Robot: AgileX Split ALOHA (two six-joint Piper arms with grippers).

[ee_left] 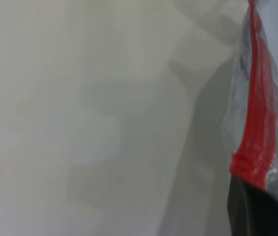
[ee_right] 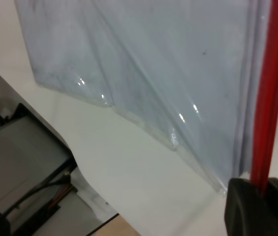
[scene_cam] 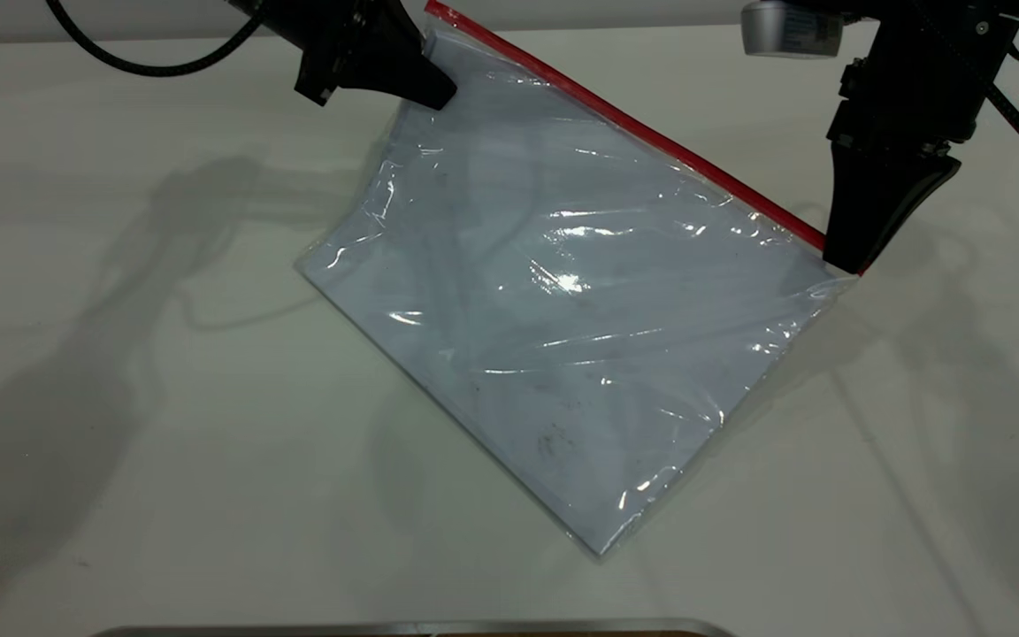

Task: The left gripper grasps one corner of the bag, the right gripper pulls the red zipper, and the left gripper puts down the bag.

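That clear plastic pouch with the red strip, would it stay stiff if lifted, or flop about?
Probably floppy: the clear plastic pouch with white paper inside wrinkles and sags between the left hand and the right hand. Its glossy glare suggests a slippery skin. The paper stack likely adds some weight and a little stiffness.

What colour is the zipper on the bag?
Red. The zipper shows best in the exterior view, along the bag's top edge.
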